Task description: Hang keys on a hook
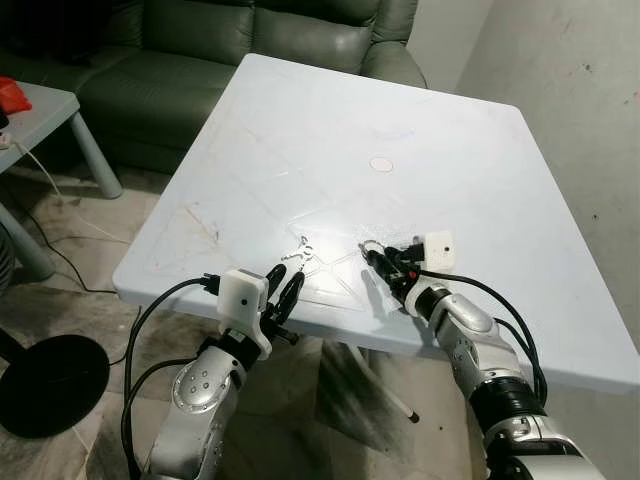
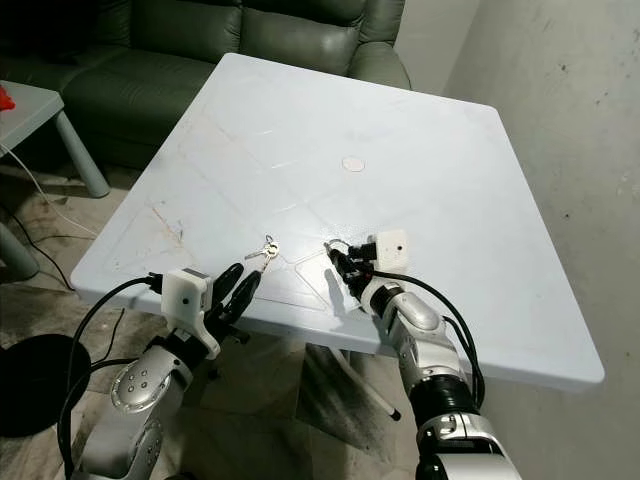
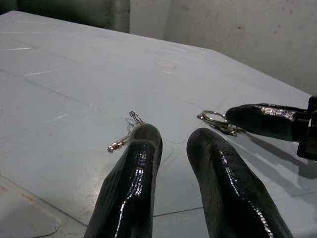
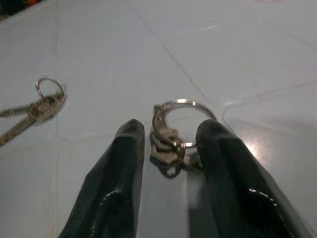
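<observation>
Behind the pale blue table point(image 1: 480, 170) you've got a dark green sofa point(image 1: 250, 40), and off to your left a small side table point(image 1: 45, 110) with something red on it, plus a black round base point(image 1: 45, 385) and cables on the floor. Nothing sits between your grippers and the keys. One bunch of keys point(image 4: 173, 141) lies flat on the table right between the fingers of your right gripper point(image 4: 171, 148), ring end pointing away, fingers spread either side and not closed on it. A second set of keys point(image 3: 126, 134) lies on the tabletop just beyond your left gripper point(image 3: 171, 144), close to the left fingertip; that gripper hovers at the near table edge with its fingers apart, holding nothing.
</observation>
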Controlling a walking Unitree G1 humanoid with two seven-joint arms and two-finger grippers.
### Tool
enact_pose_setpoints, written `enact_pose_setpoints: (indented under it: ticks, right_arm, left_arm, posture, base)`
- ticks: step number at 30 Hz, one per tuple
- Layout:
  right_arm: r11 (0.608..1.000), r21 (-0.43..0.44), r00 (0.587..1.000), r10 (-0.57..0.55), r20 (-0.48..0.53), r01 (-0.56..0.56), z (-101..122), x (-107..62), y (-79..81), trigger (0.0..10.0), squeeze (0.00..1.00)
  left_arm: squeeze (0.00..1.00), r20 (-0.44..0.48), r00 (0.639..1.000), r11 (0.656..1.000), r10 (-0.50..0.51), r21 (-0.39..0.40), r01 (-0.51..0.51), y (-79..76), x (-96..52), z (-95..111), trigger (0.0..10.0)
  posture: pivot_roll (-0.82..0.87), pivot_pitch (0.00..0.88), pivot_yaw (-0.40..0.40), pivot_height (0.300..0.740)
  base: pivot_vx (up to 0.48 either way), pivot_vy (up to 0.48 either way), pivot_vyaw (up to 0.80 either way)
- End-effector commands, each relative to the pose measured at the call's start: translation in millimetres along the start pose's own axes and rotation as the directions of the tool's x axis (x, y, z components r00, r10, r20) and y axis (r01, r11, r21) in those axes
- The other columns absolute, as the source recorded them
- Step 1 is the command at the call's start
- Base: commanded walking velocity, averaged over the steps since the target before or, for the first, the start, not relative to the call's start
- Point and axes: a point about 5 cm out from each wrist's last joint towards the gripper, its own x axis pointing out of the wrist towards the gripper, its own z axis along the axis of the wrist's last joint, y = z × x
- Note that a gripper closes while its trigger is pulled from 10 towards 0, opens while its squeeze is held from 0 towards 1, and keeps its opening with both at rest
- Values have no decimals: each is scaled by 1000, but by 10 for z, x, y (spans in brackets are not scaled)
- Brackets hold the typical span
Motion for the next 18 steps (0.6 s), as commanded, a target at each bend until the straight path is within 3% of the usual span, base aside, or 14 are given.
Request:
enact_pose_setpoints:
  ticks: [1, 2, 3, 10, 18]
  right_arm:
    - [1000, -11, 1000, -5, -19, 4, 32, 2, -28, 10000, 835]
    - [1000, -11, 1000, -5, -19, 4, 32, 2, -28, 10000, 835]
    - [1000, -18, 1000, -5, -21, 4, 29, 6, -11, 10000, 0]
    - [996, -63, 996, -64, -65, 60, -14, 39, 26, 10000, 0]
    - [984, -121, 990, -135, -30, 131, 20, 63, 37, 10000, 0]
  left_arm:
    - [0, -2, 1000, 1000, -6, 3, 6, -14, 12, -7, 10000]
    - [0, -2, 1000, 1000, -6, 3, 6, -14, 12, -7, 10000]
    - [0, -2, 1000, 1000, -7, 3, 7, -14, 12, -6, 10000]
    - [0, 0, 1000, 1000, -6, 5, 6, -14, 17, -2, 10000]
    - [0, 1, 1000, 1000, -3, 6, 3, -14, 17, 2, 10000]
  posture:
    - [72, 121, -136, 740]
    - [72, 121, -136, 740]
    - [70, 122, -135, 740]
    - [72, 122, -138, 740]
    - [75, 124, -138, 740]
  base:
    - [0, 0, 0]
    - [0, 0, 0]
    - [0, 0, 0]
    - [0, 0, 0]
    - [0, 0, 0]
